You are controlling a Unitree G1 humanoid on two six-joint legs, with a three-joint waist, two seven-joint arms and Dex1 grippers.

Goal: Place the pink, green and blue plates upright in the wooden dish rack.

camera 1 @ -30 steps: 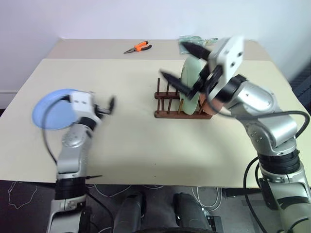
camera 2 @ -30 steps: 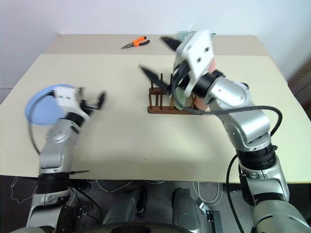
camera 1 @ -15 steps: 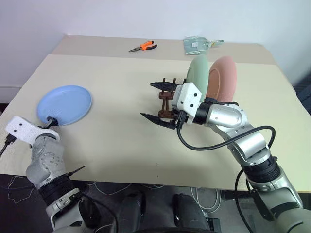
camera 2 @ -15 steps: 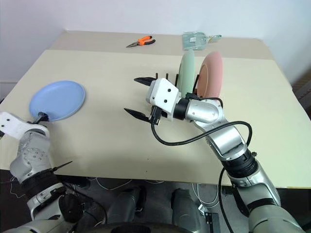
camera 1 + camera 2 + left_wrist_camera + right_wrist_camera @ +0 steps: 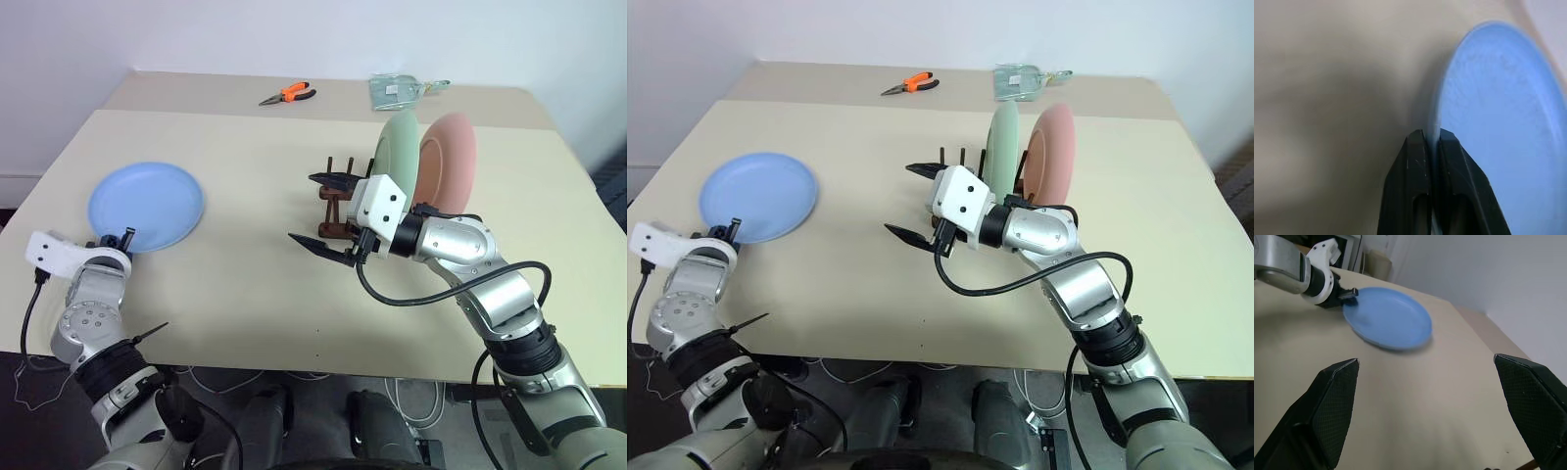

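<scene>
Plates first: you have the green plate [image 5: 400, 157] and the pink plate [image 5: 449, 162] standing upright side by side in the wooden dish rack [image 5: 333, 208], the pink one on the right of the green one. The rack's free pegs sit to the left of the green plate, partly hidden behind your right arm.

The blue plate [image 5: 147, 207] is well apart from the rack, out on the left part of the table [image 5: 245, 284], near its left edge. Your left gripper [image 5: 117, 241] is at the plate's near rim, and the left wrist view shows its two fingers [image 5: 1413, 161] pinched together with the plate's edge [image 5: 1436, 132] caught between them, so you have a closed grip on the rim. You cannot tell from these views whether the plate lies flat or is raised off the table.

Your right gripper [image 5: 328, 215] hangs just in front of the rack with its two black fingers spread wide and nothing between them; it points toward the blue plate across the table.

At the far end of the table you can see orange-handled pliers [image 5: 285, 94] and a clear packet [image 5: 397, 90], both well away from the plates
</scene>
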